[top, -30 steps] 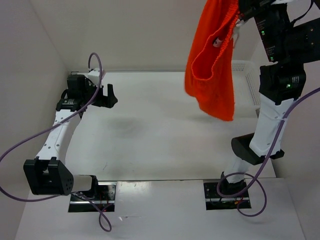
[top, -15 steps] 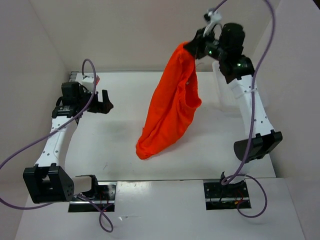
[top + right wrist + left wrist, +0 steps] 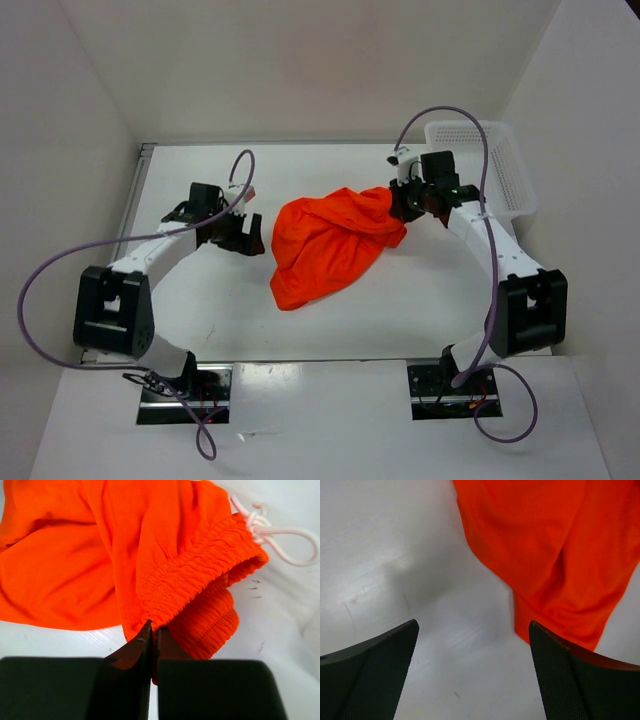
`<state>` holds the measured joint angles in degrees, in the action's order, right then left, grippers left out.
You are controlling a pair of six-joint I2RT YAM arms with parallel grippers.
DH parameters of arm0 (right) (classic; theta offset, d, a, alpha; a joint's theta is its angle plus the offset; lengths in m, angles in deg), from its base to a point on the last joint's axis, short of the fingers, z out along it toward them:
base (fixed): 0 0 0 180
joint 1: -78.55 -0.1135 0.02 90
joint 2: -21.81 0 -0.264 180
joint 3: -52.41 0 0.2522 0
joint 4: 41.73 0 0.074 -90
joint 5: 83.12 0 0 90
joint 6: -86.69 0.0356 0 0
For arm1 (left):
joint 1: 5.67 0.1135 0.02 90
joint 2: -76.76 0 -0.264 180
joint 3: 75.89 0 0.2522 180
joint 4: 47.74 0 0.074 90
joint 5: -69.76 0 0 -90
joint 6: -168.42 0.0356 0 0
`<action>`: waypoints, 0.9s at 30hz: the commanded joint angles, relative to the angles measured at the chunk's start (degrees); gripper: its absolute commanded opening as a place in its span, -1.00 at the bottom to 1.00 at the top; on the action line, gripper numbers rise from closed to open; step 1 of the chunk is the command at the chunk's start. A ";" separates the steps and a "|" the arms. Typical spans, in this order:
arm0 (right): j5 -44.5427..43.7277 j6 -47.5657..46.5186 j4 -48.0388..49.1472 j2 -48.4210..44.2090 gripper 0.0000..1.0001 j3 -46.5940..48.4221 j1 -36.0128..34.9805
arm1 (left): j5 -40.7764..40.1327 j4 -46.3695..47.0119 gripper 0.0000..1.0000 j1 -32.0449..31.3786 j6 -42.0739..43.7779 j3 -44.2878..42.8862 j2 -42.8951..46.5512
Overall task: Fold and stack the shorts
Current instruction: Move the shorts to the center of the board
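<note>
The orange-red shorts (image 3: 325,245) lie crumpled on the white table at its middle. My right gripper (image 3: 408,200) is shut on the gathered waistband (image 3: 200,580) at the heap's right end, low over the table. The white drawstring (image 3: 272,527) trails beside the waistband in the right wrist view. My left gripper (image 3: 250,232) is open and empty just left of the shorts, its fingers spread over bare table. The cloth's edge (image 3: 555,555) fills the upper right of the left wrist view.
A white perforated basket (image 3: 480,165) stands at the back right of the table, behind the right arm. White walls enclose the table on three sides. Purple cables loop from both arms.
The right arm came down from high up and laid the hanging shorts on the table, still gripping the waistband. The left arm moved right toward the shorts.
</note>
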<state>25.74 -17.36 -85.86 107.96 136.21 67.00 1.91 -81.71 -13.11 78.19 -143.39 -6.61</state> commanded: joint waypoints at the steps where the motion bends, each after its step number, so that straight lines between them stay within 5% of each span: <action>1: -1.36 -3.79 4.97 -4.85 -1.00 -2.88 0.92 | -0.97 8.95 0.93 -0.91 0.23 -7.67 -6.70; 4: -0.83 -3.80 5.50 -5.38 -1.00 -4.30 0.92 | -0.36 9.57 0.78 -2.13 0.23 -11.91 -13.73; 11: -0.22 -3.80 7.25 -5.99 -1.00 -4.83 1.44 | 2.90 8.96 0.83 -5.56 0.23 -18.15 -24.71; 13: -0.83 -3.80 7.25 -5.99 -1.00 -4.30 1.44 | 2.37 9.83 0.69 -6.61 0.23 -18.77 -26.83; 15: -1.44 -3.80 7.25 -5.99 -1.00 -4.30 1.44 | -0.87 12.02 0.51 -7.50 0.23 -20.26 -30.00; 20: -1.98 -3.02 7.78 -5.47 -1.00 -2.72 1.44 | -1.77 12.65 -0.68 -8.03 0.23 -22.55 -33.08; 22: -2.59 -1.44 8.92 -4.94 -1.00 -1.85 1.44 | -1.76 13.26 -1.00 -8.03 0.23 -23.16 -33.08; 27: -6.63 6.81 14.80 1.37 -1.00 9.56 1.44 | -12.45 15.28 -1.00 -6.90 0.23 -29.74 -26.60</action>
<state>22.13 -16.33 -80.25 106.73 137.46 68.20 -4.01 -70.45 -21.22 78.14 -167.25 -38.57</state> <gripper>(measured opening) 0.038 0.009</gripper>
